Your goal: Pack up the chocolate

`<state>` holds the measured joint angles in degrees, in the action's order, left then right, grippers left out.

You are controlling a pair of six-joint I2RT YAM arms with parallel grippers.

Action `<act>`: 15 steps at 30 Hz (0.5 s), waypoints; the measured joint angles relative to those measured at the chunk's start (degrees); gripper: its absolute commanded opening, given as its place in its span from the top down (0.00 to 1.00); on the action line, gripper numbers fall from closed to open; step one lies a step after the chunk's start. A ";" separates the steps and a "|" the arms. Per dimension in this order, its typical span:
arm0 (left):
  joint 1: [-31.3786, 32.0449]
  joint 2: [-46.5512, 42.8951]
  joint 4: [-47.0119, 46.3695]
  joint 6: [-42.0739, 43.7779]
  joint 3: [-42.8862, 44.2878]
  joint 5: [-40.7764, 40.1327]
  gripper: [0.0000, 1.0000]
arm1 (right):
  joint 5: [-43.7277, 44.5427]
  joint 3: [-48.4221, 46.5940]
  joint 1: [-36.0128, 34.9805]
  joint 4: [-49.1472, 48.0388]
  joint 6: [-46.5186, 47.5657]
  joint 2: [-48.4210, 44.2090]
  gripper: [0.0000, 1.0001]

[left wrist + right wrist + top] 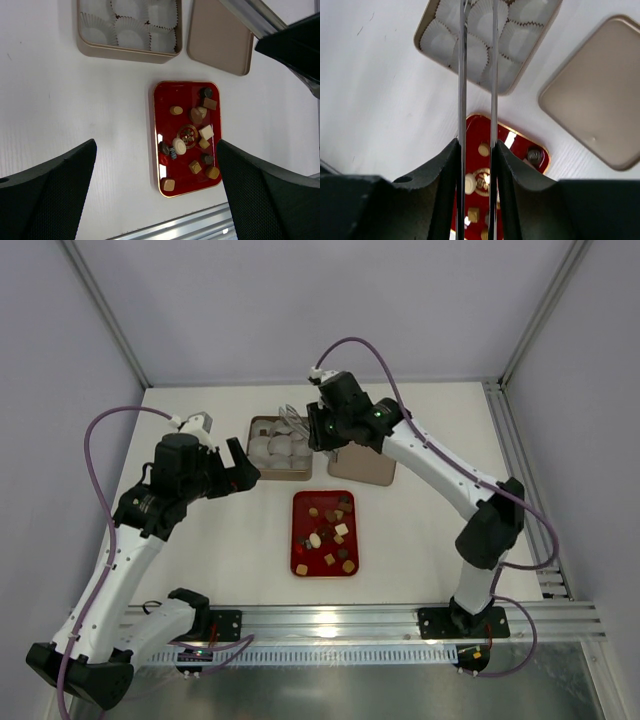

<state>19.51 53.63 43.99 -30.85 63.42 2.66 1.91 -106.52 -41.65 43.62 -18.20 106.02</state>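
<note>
The chocolate point(324, 533) lies as several small dark, tan and cream pieces in the red tray point(300, 550), which also shows in the left wrist view point(162, 125) and the right wrist view point(475, 131). My right gripper point(318, 430) point(476, 145) is shut on thin metal tongs point(462, 75). Their blades reach out over the gold tin point(256, 425) point(422, 30) of white paper cups point(475, 50), and the tips run out of view. My left gripper point(243, 465) point(156, 150) hangs open left of the tray with nothing between its fingers.
The tin's tan lid point(365, 468) point(220, 37) lies flat to the right of the tin. A metal rail point(330, 620) runs along the near edge of the table. Cage posts stand at the back corners.
</note>
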 measured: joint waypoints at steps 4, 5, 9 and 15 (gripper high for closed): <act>0.00 0.39 -0.11 -0.09 0.00 0.02 0.00 | 0.50 12.41 -1.79 -1.31 -0.39 -12.83 0.64; 0.00 0.57 -0.26 -0.15 0.00 0.04 0.00 | 0.48 15.34 -2.29 -1.09 -0.52 -15.82 0.63; 0.00 1.36 -0.66 -0.20 0.00 0.15 0.00 | 0.61 24.44 -4.94 0.31 -1.16 -24.33 0.63; 0.00 2.16 -1.20 -0.28 0.00 0.55 0.00 | 0.85 33.73 -9.97 3.54 -1.92 -29.33 0.60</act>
<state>19.51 55.79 42.78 -31.14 63.42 3.20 2.76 -72.79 -51.62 47.16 -20.12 76.69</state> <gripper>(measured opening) 0.996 0.399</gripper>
